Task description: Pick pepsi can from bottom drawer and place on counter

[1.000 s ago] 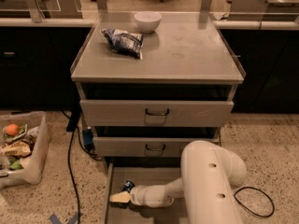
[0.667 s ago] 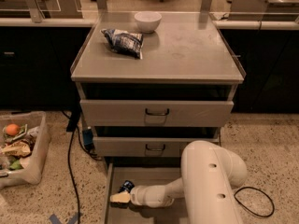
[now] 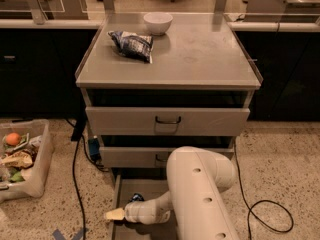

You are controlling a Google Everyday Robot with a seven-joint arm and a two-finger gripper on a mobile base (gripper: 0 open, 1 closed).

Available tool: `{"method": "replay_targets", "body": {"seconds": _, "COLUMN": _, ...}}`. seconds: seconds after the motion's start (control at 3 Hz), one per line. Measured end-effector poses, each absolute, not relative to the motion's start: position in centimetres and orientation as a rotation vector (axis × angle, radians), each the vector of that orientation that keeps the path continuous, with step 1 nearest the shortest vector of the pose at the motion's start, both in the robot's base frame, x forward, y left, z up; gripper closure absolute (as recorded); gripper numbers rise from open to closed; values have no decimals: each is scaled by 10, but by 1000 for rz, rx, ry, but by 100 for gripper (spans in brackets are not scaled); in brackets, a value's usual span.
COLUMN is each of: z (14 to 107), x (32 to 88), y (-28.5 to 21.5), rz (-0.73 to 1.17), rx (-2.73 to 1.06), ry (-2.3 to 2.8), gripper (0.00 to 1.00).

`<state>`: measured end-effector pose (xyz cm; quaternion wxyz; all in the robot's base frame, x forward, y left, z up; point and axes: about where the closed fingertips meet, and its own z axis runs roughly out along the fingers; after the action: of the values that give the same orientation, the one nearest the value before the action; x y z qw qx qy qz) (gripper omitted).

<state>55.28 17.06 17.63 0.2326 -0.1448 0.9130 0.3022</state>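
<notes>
gripper (image 3: 116, 214): low at the left edge of the drawer (image 3: 150, 188); open or closed, cannot tell. can (image 3: 136, 198): in drawer, just behind gripper, dim, partly hidden, not lifted. counter (image 3: 200, 59): bears bag (image 3: 131, 44) and bowl (image 3: 158, 22); lift and placing remain.

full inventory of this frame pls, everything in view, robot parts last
Flat grey metal counter: 1, grey, top of the drawer cabinet, centre.
Round white bowl: 1, white, back of the counter.
Crumpled blue-white snack bag: 1, counter, left, in front of the bowl.
Shallow grey drawers with dark handles: 2, stacked below the counter.
Wide grey bottom drawer: 1, open, at floor level.
Small dark blue pepsi can: 1, in the bottom drawer, mostly hidden.
Clear plastic bin of scraps: 1, floor, far left.
Black cables: 2, floor, either side of the cabinet.
White robot arm: 1, extends into the bottom drawer.
Gripper: 1, cream, at the drawer's left wall, below-left of the can.
</notes>
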Motion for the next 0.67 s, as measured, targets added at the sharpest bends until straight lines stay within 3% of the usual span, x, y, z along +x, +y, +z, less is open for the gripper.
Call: {"method": "replay_targets", "body": {"seconds": 0.67, "z": 164, "x": 575, "y": 162, "rz": 790, "rx": -308, "ry": 2560, "gripper": 0}}
